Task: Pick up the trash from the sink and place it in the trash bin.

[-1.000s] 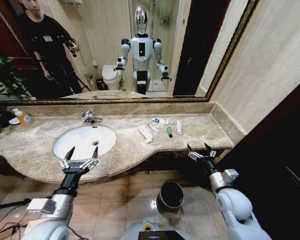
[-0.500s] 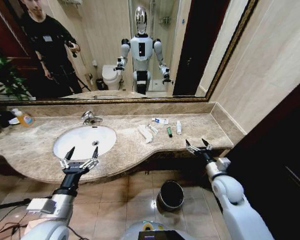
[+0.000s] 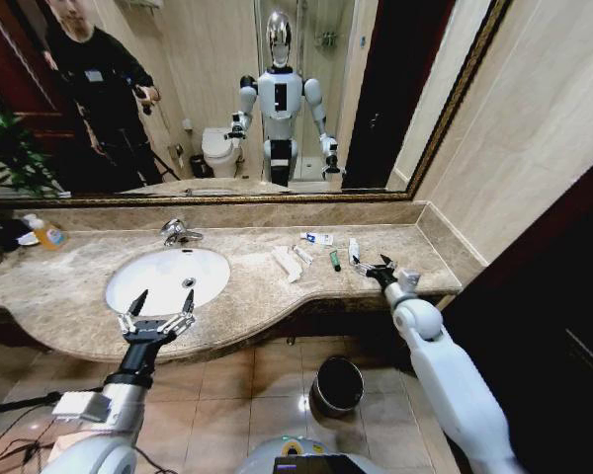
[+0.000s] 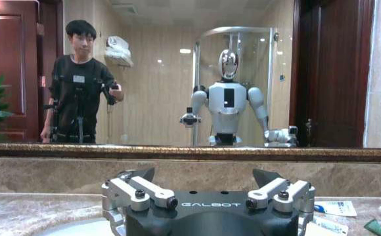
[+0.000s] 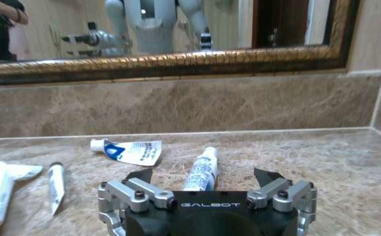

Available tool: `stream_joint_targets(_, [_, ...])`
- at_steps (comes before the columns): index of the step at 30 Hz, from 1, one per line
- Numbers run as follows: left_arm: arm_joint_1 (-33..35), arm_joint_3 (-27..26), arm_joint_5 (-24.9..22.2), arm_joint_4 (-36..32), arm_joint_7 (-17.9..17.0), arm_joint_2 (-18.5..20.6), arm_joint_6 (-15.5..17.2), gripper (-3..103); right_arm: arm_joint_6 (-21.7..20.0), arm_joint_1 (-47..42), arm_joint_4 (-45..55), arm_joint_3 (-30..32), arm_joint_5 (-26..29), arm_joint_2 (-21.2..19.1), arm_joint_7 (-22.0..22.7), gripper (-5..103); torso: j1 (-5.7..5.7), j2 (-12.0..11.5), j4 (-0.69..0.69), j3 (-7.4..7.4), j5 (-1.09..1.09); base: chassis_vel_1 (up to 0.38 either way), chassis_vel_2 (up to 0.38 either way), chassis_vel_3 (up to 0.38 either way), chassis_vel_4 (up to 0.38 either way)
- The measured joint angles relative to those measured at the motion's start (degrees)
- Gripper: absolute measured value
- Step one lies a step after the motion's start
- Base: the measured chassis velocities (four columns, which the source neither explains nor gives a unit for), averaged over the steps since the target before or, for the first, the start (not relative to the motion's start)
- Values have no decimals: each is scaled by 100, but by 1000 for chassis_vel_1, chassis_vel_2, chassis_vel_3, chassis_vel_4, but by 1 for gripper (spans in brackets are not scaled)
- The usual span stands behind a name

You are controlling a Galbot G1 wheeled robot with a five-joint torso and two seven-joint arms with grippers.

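Reaching over the bench, the right tool (image 3: pixel 369 265) sits low above the beige-brown marble top, fingers spread apart, holding nothing. In the right wrist view the small white bottle with blue print (image 5: pixel 201 173) lies between the two dark fingertips (image 5: pixel 139 175) and just ahead of them; whether they touch it, cannot tell. In the head view that bottle (image 3: pixel 354 251) lies just beside the tool.

Left tool (image 3: pixel 160 305) hangs over the front edge of the bench, before the white oval basin sink (image 3: pixel 167 276). Fingers wide apart, empty.

Trash lies on the bench to the right of the sink, not in the basin:
- blue-printed white packet (image 3: pixel 317 238) nearest the back wall, also seen at (image 5: pixel 130 150)
- green-black mini tube (image 3: pixel 334 261)
- small white sachet (image 3: pixel 302 254)
- larger white tube (image 3: pixel 286 263)

Chrome faucet (image 3: pixel 178 232) stands behind the basin. Orange-liquid bottle (image 3: pixel 45 232) stands at the far left of the bench, well apart from the trash.

Small round black trash bin with shiny metallic rim (image 3: pixel 337 385) stands on the tan tiled floor (image 3: pixel 227 395) below the bench front, between the two arms.

Gold-framed wall mirror (image 3: pixel 445 109) runs along the back wall above a marble backsplash.
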Motion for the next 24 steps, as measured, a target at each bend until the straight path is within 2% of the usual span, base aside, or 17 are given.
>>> stream_joint_targets(7, [0, 0, 0, 0, 0, 0, 0, 100, -420, 762, -654, -239, 205, 56, 139, 100, 0, 0, 0, 0, 0, 0, 0, 0, 0])
stream_joint_targets(13, [0, 0, 0, 0, 0, 0, 0, 100, -490, 938, -854, -289, 361, 122, 225, 100, 0, 0, 0, 0, -1, 0, 0, 0, 0])
stream_joint_targets(21, [0, 0, 0, 0, -1, 0, 0, 100, -490, 973, -918, -383, 306, 177, 229, 102, -1, 0, 0, -1, -1, 0, 0, 0, 0])
stream_joint_targets(24, [0, 0, 0, 0, 0, 0, 0, 100, -487, 971, -942, -406, 274, 190, 222, 99, -1, 0, 0, -1, -1, 0, 0, 0, 0])
